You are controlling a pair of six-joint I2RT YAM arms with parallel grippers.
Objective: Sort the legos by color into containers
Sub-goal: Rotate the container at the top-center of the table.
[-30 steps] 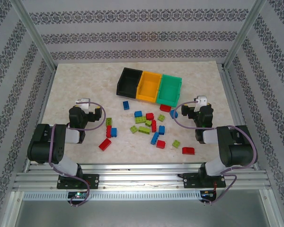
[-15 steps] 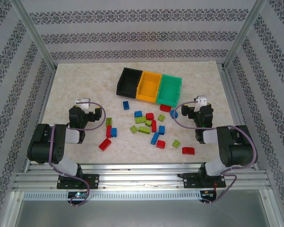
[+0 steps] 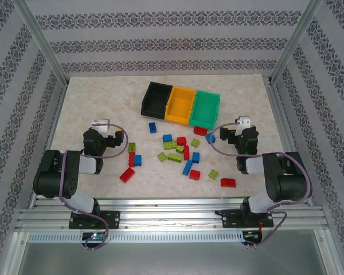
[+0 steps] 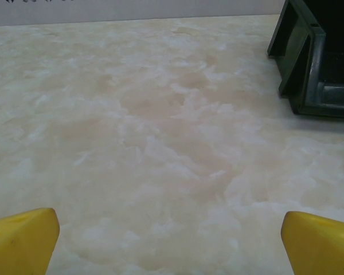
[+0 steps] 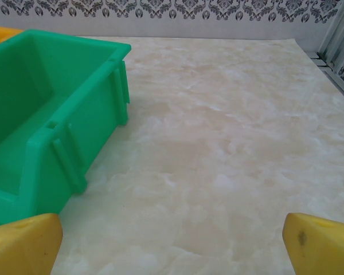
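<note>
Nearest, the left arm [image 3: 66, 169] and the right arm [image 3: 281, 177] both hold their jaws wide, with nothing between them. Between the arms, the legos [image 3: 181, 140] lie scattered on the surface [image 3: 92, 97]. Farther, the containers [image 3: 176, 118] stand in one row.

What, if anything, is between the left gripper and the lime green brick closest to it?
Nothing visible: the open left gripper sits just left of that lime green brick, only bare table between.

Legos [image 3: 182, 140] loose on table [image 3: 92, 97] near-centre, 3 joined containers [image 3: 180, 105] just behind them.
</note>
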